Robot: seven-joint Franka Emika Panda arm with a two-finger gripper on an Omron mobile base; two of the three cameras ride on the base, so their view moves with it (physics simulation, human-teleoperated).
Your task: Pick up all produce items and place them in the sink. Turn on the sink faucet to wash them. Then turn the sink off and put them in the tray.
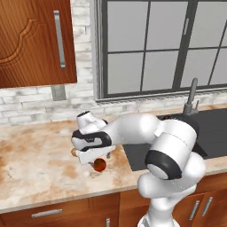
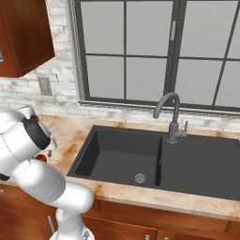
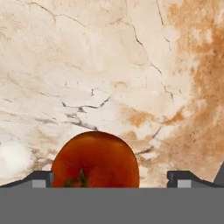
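1 red tomato [image 3: 95, 159] on marble counter [image 1: 40, 168], tool [image 3: 113, 178] spread apart around it, 1 orange-tan ball [image 1: 73, 152] beside

White brick wall [image 1: 84, 53], dark-framed window [image 2: 173, 51], wooden cabinet [image 1: 31, 42], marble counter [image 1: 40, 168].

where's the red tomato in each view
Left base view: the red tomato lies on the counter, under the hand, left of the sink.
Right base view: a red sliver at the left edge, behind the arm.
Hand view: bottom centre, between the fingertips.
Shared landmark: the marbled counter.
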